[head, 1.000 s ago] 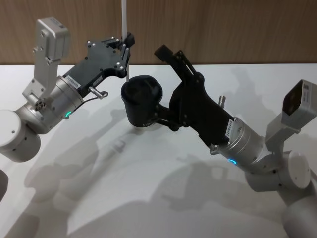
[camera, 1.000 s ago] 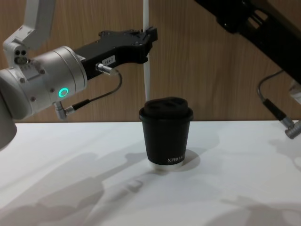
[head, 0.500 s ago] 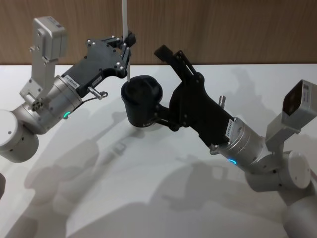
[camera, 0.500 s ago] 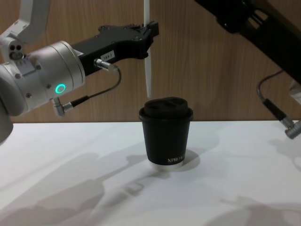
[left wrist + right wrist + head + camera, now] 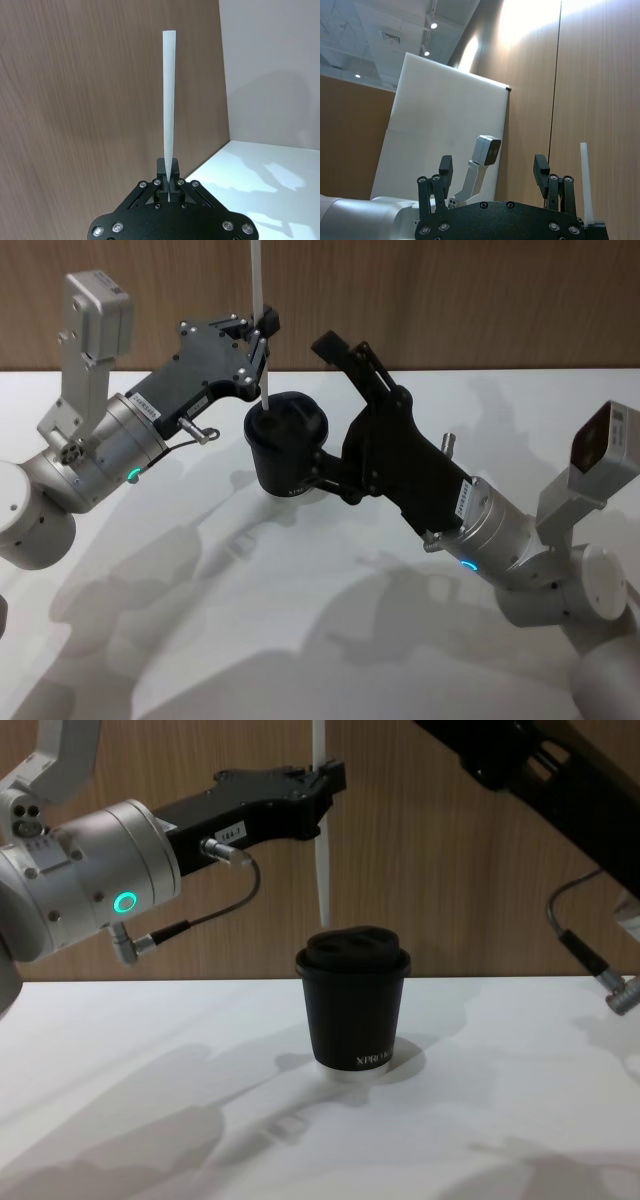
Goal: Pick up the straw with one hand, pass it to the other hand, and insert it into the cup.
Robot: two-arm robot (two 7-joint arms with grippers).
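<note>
Left gripper [image 5: 325, 782]: reaches in from the left at mid-height, its silver wrist ring lit green; the black fingers are closed on the straw, pinching it partway along its length. In the head view it [image 5: 262, 328] sits just left of and above the cup. In the left wrist view [image 5: 168, 183] the two fingertips meet around the white shaft.
Straw [image 5: 322, 850]: white, thin, nearly upright, held in the air. Its lower end hangs just above the cup lid, slightly left of the lid's middle, and does not touch it in the chest view; its upper part runs out of the top of the picture. In the head view it [image 5: 261, 300] crosses the wooden wall above the cup.
Cup [image 5: 353, 1000]: black, lidded, upright on the white table [image 5: 500, 1120], with small white lettering near its silvery base. In the head view it [image 5: 286, 445] stands between the two arms.
Right gripper [image 5: 345, 350]: raised just right of the cup, clear of the straw. In the right wrist view [image 5: 494, 171] its fingers stand wide apart, nothing between them.
</note>
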